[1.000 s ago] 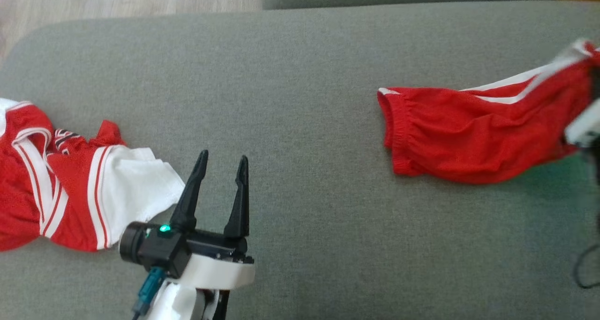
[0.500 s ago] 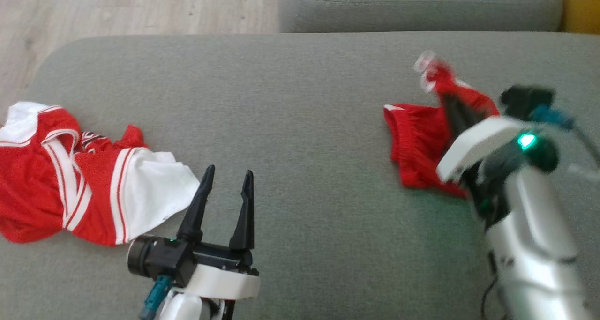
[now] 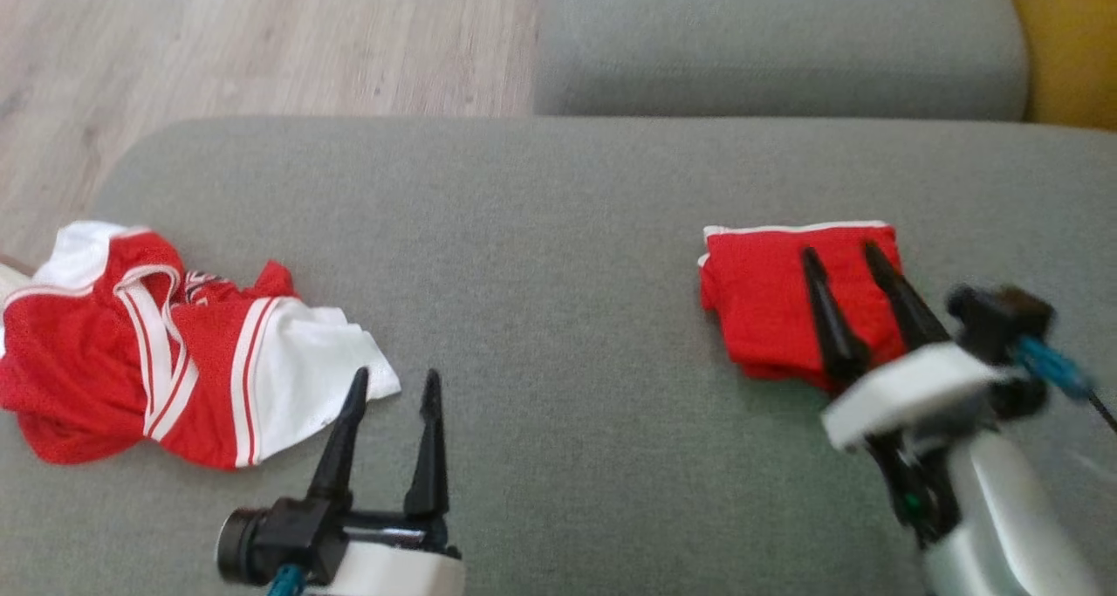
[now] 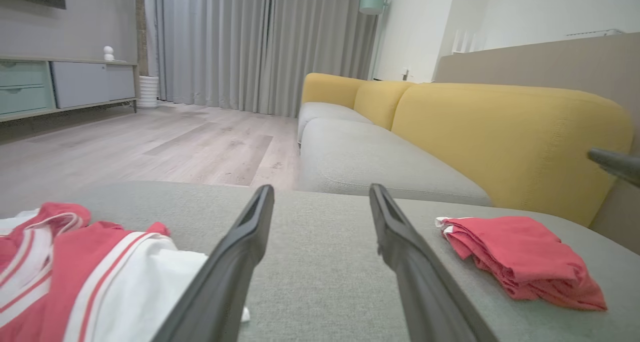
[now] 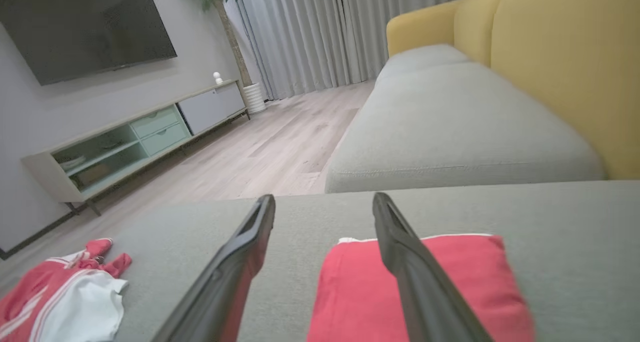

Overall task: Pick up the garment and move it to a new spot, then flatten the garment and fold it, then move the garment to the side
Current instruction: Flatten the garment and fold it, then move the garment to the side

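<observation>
The garment, a pair of red shorts (image 3: pixel 759 299) with white trim, lies folded into a compact square on the right of the grey sofa seat (image 3: pixel 567 229). It also shows in the left wrist view (image 4: pixel 515 247) and the right wrist view (image 5: pixel 450 282). My right gripper (image 3: pixel 839 251) hovers just over it, open and holding nothing (image 5: pixel 324 198). My left gripper (image 3: pixel 394 375) stands open at the lower left, empty (image 4: pixel 321 189), its tips beside the white edge of a jersey.
A crumpled red and white jersey (image 3: pixel 157 360) lies at the seat's left end. Beyond the seat are a second grey cushion (image 3: pixel 777 46), a yellow backrest (image 4: pixel 500 131) and wooden floor (image 3: pixel 262 37). A TV cabinet (image 5: pixel 140 136) stands across the room.
The shorts lay stretched out to the right with my right gripper shut on their far end; that end was brought over, they now lie folded, and the gripper has opened. The camera has tilted.
</observation>
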Robot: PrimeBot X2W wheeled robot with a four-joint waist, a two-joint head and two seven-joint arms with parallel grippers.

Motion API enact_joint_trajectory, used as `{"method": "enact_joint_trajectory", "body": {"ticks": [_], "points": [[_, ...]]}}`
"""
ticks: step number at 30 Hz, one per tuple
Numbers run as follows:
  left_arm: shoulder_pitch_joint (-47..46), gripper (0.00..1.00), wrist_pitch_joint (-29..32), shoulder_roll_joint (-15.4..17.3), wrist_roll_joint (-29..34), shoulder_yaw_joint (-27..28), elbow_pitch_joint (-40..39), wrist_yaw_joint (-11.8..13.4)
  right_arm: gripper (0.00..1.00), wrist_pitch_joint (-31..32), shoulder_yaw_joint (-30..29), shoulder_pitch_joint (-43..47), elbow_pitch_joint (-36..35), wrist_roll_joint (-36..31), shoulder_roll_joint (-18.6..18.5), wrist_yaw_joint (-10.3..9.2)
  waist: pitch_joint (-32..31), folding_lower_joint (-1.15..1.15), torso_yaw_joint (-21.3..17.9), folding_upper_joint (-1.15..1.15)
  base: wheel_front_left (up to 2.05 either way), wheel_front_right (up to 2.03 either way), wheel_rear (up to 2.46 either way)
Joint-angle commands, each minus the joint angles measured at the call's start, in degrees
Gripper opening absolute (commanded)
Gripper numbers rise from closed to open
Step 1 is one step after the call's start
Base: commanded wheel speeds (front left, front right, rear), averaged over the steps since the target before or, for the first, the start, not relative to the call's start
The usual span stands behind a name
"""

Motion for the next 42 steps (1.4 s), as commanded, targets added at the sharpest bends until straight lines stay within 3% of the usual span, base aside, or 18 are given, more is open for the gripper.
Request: {"method": "enact_joint_trajectory", "body": {"ticks": [1,9,19,26,42], "points": [[-1.0,1.0,-0.3,-0.2,0.6,2.4,-2.2,0.7,1.0,-1.5,0.3,0.3,-2.8,-0.8,-1.5,0.37,-1.4,0.01,-0.6,0.0,0.0,0.0,0.0],[3.9,1.0,-0.3,0.1,4.1,6.6,-3.8,3.9,1.0,-12.8,1.6,11.4,-1.5,-7.6,-9.9,0.37,-4.2,0.01,-1.6,0.0,0.0,0.0,0.0],[10.1,1.0,-0.3,0.7,6.5,8.4,-2.5,1.4,1.0,-17.6,1.6,14.7,8.2,-9.2,-7.7,0.37,-6.0,0.01,-1.7,0.0,0.0,0.0,0.0],[9.7,1.0,-0.3,0.4,7.0,8.6,-1.6,0.0,1.0,-17.7,-0.4,15.0,7.1,-10.2,-5.5,0.37,-6.6,0.01,-1.8,0.0,0.0,0.0,0.0],[9.4,1.0,-0.3,-0.1,6.9,9.6,-1.2,0.4,1.0,-17.7,-1.1,15.9,5.1,-11.7,-3.1,0.37,-6.9,0.01,-3.0,0.0,0.0,0.0,0.0]]}}
